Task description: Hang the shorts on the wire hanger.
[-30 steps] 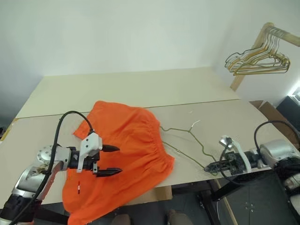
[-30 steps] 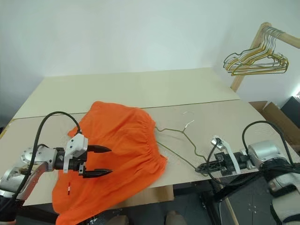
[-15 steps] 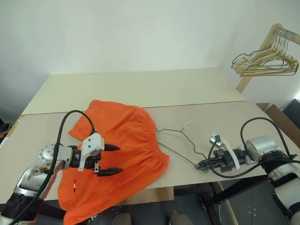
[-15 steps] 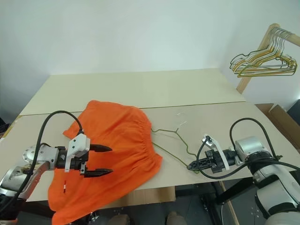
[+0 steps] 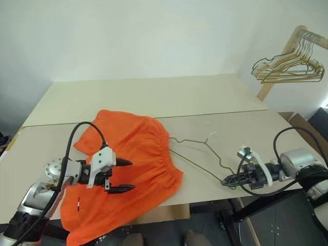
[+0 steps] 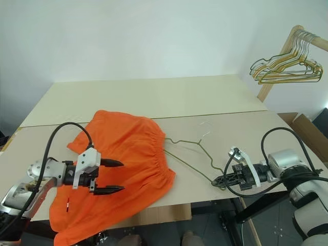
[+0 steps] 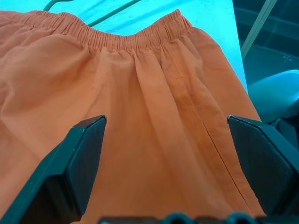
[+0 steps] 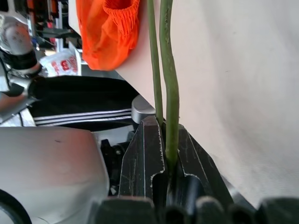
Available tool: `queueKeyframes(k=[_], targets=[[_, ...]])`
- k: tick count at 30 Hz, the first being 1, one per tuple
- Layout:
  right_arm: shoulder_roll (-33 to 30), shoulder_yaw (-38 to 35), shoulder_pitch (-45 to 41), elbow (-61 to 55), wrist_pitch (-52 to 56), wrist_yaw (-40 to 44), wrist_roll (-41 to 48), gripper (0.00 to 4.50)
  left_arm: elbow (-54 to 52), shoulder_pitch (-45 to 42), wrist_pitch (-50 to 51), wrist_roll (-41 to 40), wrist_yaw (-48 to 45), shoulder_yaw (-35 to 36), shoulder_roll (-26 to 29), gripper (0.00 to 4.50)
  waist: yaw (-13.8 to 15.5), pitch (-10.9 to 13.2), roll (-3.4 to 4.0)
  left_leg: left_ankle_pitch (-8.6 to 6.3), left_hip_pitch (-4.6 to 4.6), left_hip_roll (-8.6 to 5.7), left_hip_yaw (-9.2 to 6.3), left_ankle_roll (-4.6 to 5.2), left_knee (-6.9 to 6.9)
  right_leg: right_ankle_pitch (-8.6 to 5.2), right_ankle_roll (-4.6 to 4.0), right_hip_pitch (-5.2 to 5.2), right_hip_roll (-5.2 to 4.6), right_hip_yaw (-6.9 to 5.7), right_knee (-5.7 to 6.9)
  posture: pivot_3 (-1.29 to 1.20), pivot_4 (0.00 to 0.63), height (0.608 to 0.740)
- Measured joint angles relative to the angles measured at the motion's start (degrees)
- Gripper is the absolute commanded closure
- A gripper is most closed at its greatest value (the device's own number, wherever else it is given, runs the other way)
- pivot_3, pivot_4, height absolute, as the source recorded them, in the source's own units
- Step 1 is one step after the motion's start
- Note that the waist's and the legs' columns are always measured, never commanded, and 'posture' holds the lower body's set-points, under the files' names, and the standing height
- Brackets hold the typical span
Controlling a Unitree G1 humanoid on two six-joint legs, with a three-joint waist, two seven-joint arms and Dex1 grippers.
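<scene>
The bright orange shorts (image 5: pixel 143 146) lie spread on the beige table (image 5: pixel 154 97), their lower part hanging over the front edge. My left gripper (image 5: pixel 131 176) hovers just over them, open, nothing between its fingers (image 7: pixel 79 163); the gathered waistband (image 7: pixel 131 42) lies ahead of it. The thin olive wire hanger (image 5: pixel 206 142) lies flat to the right of the shorts, one end tucked at the waistband. My right gripper (image 5: pixel 226 182) is shut on the hanger's near corner at the table's front edge, and the wire (image 8: pixel 169 93) runs out from between its fingers (image 8: pixel 140 158).
A bunch of gold and grey hangers (image 5: pixel 287 66) hangs from a wooden rack (image 5: pixel 287 43) at the far right. A cardboard box (image 6: pixel 307 125) stands beside the table's right end. A seam (image 5: pixel 230 111) crosses the tabletop behind the shorts.
The camera has swung a little. The shorts have slid a little to the left over the table, their waistband now nearer my left gripper.
</scene>
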Motion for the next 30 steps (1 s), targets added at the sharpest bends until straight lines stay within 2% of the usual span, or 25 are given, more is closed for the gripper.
queueKeyframes(k=[6,12,18,26,30], targets=[[-1.24,1.00,1.09,-4.93,1.70,0.02,4.05,4.50,0.47,-0.04,-0.33,0.62,-0.04,-0.76,0.00,0.01,-0.09,0.00,0.00,0.00,0.03,0.00,0.00,0.00,0.00,0.00,0.00,0.01,0.00,0.00,0.00,0.02,0.000,0.740],[7.17,1.85,-2.09,4.70,3.08,0.06,-1.37,4.50,0.98,-0.21,-1.50,1.80,0.13,-1.30,-0.09,0.01,-0.14,-0.01,0.00,0.00,0.02,0.01,0.01,0.00,0.03,0.01,-0.01,0.01,0.03,0.00,0.02,0.02,0.000,0.740],[11.66,1.24,-5.77,11.46,1.32,0.08,-6.02,4.50,0.96,-0.15,-1.64,2.14,0.44,-1.64,-0.40,0.01,-0.03,-0.01,0.00,0.00,-0.01,0.01,0.01,0.00,0.03,0.01,-0.01,-0.01,0.01,-0.01,0.01,0.03,0.000,0.740],[10.83,2.28,-5.80,7.48,-0.57,0.09,-2.72,4.50,0.95,0.21,-1.97,2.34,1.34,-1.83,-0.60,0.01,-0.03,-0.02,0.01,0.00,0.00,0.02,-0.02,0.00,0.03,0.01,-0.01,-0.01,0.02,-0.01,0.04,0.05,0.000,0.740],[12.68,1.65,-7.19,10.78,-0.52,0.09,-2.02,4.50,0.93,1.27,-1.97,2.38,1.64,-1.89,-0.61,0.01,-0.12,-0.02,0.01,0.00,0.01,0.01,-0.01,0.00,0.03,0.02,-0.02,-0.01,0.02,-0.01,0.05,0.05,0.000,0.740]])
